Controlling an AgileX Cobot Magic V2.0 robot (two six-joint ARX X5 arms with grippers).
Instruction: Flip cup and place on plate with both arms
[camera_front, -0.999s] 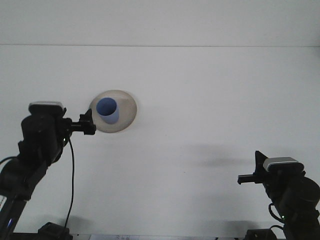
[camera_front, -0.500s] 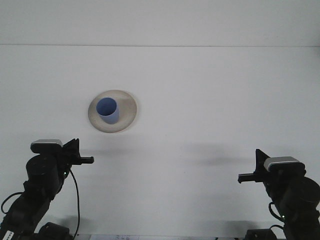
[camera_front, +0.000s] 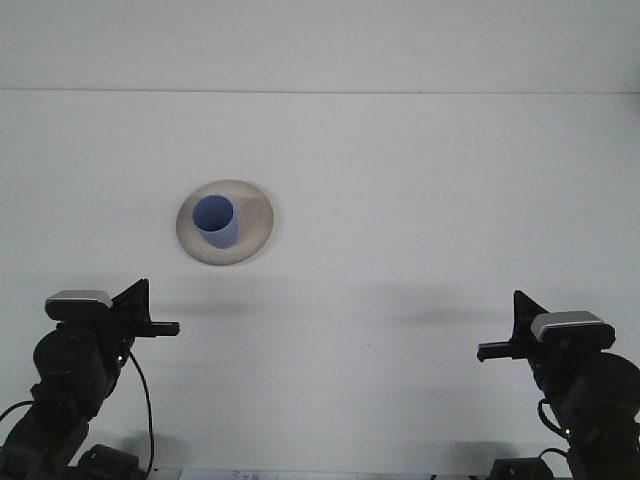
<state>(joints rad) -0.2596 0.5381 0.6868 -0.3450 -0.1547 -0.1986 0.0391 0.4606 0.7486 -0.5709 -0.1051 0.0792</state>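
Small blue plastic cup (camera_front: 214, 220) upright on round beige plate (camera_front: 256, 232), upper left | looks light, rigid, slick; I'd pinch its rim | left claw (camera_front: 160, 326), right claw (camera_front: 492, 351): can't tell whether parted or closed

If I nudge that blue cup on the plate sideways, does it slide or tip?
The blue cup stands upright, mouth up, looks empty and thin-walled, so probably light. It is taller than wide, so a high push likely tips it. The plate has a raised rim, which may catch its base.
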